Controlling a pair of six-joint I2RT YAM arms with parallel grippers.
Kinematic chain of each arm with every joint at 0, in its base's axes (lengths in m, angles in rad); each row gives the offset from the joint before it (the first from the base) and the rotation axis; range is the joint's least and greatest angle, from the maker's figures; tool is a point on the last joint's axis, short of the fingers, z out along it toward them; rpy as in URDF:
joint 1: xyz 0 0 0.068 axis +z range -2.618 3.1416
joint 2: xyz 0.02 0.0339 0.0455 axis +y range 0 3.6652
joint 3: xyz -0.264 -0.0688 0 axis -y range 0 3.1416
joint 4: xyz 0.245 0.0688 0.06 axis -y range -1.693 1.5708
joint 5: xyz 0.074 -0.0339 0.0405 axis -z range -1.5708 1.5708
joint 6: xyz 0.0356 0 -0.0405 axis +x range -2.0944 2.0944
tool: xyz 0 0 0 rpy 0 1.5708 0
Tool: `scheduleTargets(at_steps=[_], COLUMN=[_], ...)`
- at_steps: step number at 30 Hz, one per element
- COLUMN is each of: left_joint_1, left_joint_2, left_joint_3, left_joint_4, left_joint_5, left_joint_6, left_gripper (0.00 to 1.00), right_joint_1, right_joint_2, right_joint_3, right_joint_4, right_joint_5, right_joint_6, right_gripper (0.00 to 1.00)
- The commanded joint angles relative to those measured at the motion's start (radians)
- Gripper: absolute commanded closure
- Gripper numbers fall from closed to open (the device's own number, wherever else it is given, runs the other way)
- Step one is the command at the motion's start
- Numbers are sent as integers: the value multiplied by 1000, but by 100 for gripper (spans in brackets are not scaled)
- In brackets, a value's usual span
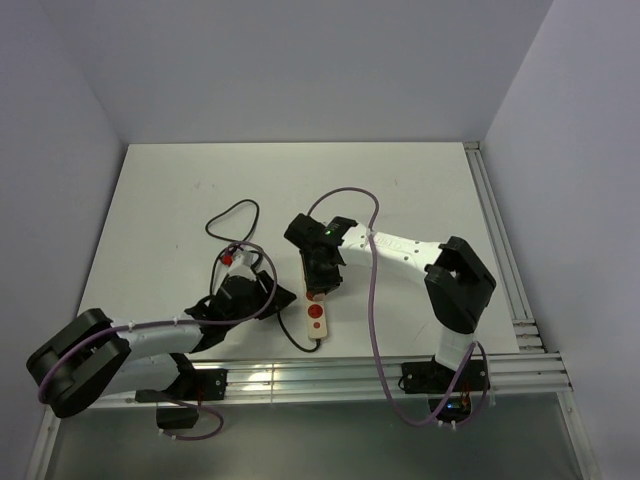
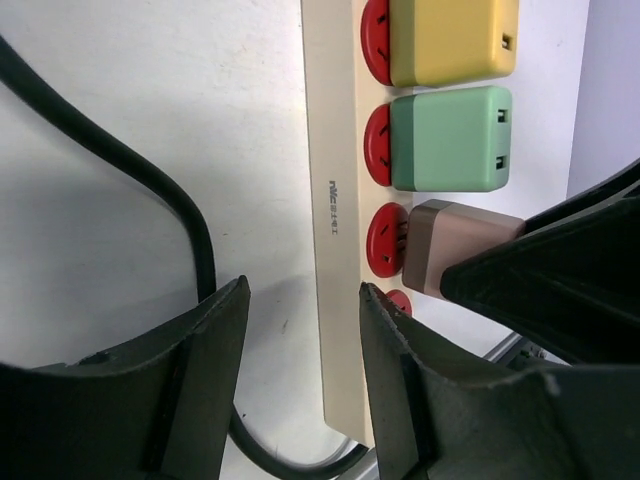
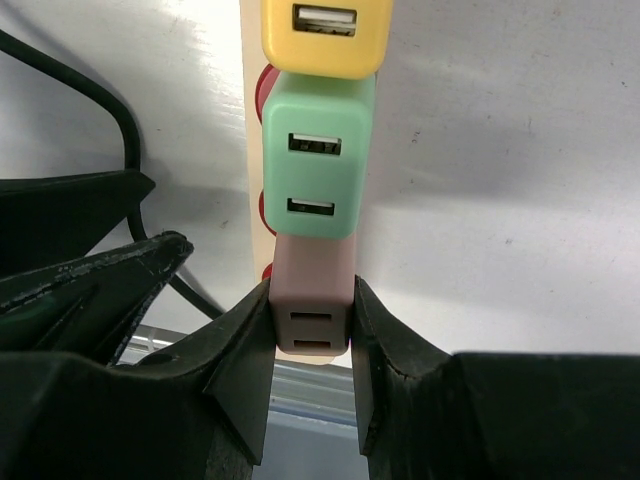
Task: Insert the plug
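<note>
A cream power strip [image 1: 316,318] with red sockets lies near the table's front edge. In the left wrist view the strip [image 2: 333,150] holds a yellow plug [image 2: 450,40] and a green plug [image 2: 450,138]. A pink-brown plug [image 2: 450,243] sits at the third socket [image 2: 384,240], with its prongs partly showing. My right gripper [image 3: 312,330] is shut on the pink-brown plug [image 3: 312,290], just past the green plug [image 3: 315,165]. My left gripper [image 2: 300,340] is open, its fingers [image 2: 200,370] just left of the strip, short of it.
A black cable [image 1: 235,215] loops over the table left of the strip and passes my left gripper [image 1: 262,296]. An aluminium rail [image 1: 350,375] runs along the front edge, and another rail [image 1: 500,250] along the right side. White walls enclose the table.
</note>
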Motion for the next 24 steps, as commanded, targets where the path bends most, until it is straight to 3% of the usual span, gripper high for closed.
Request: scheduleTargets(at_steps=[1, 8, 13, 18, 24], left_joint_1=[-3, -8, -14, -16, -16], left_joint_2=[-13, 205, 286, 272, 176], left_joint_3=[-9, 14, 15, 12, -1], left_joint_4=[-40, 118, 197, 188, 103], left_joint_5=[-44, 51, 71, 86, 47], left_joint_6=[31, 17, 0, -1, 14], left_gripper=[47, 54, 55, 56, 55], right_joint_1=[6, 11, 17, 41, 86], right_joint_2=[86, 159, 190, 240, 339], right_joint_3=[-38, 8, -75, -161, -145], right_joint_4=[98, 107, 172, 256, 296], right_joint_5=[107, 86, 110, 137, 136], right_joint_6=[-11, -22, 18, 63, 95], right_gripper=[100, 100, 100, 100, 100])
